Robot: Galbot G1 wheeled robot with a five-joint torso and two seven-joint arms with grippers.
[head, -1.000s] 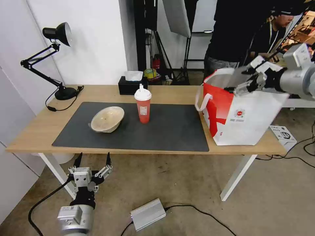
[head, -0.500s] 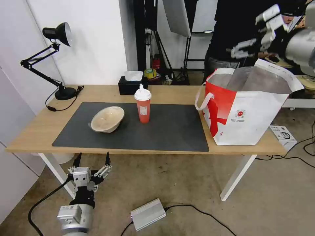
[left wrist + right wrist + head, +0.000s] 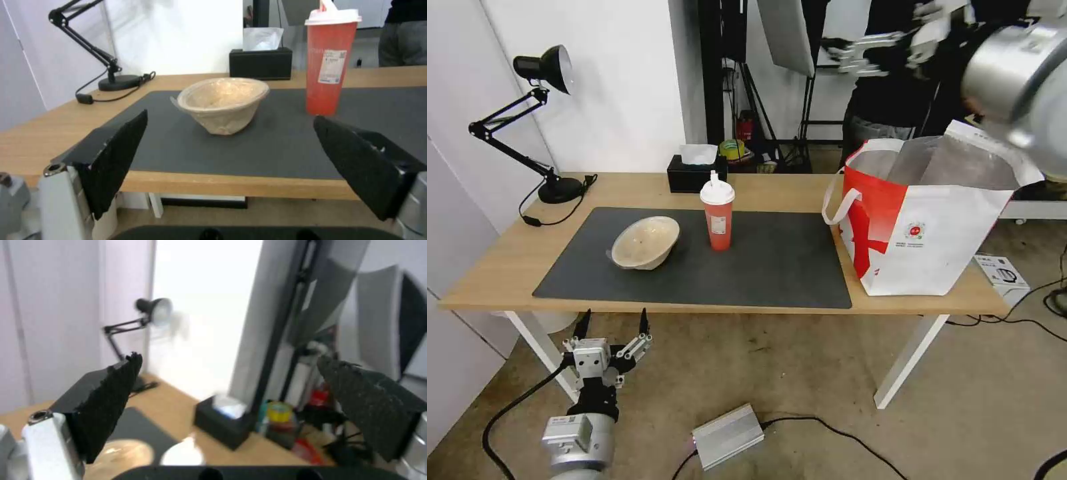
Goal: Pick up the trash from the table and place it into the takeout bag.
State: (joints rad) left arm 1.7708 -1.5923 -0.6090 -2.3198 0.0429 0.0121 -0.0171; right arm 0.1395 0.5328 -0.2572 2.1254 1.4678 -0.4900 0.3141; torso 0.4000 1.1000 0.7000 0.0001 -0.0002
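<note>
On the dark grey mat of the table (image 3: 507,267), a shallow beige paper bowl (image 3: 646,241) lies tilted at the left. A tall red drink cup (image 3: 718,213) with a white lid stands just to its right. The takeout bag (image 3: 924,220) stands open at the table's right end, showing its foil lining. My right gripper (image 3: 847,55) hangs open high above the bag's far left side, holding nothing. My left gripper (image 3: 614,323) is open in front of the table's front edge, a little above the table's height. In the left wrist view it (image 3: 230,116) faces the bowl (image 3: 225,103) and cup (image 3: 331,63).
A black tissue box (image 3: 696,175) sits at the table's back edge and a black desk lamp (image 3: 544,67) at the back left. A silver box (image 3: 728,435) with cables lies on the floor. A small white box (image 3: 1002,272) sits beside the bag.
My right gripper has risen from the bag's mouth and swung up and to the left, empty. The bag's flap has sprung back up. The left gripper has barely moved.
</note>
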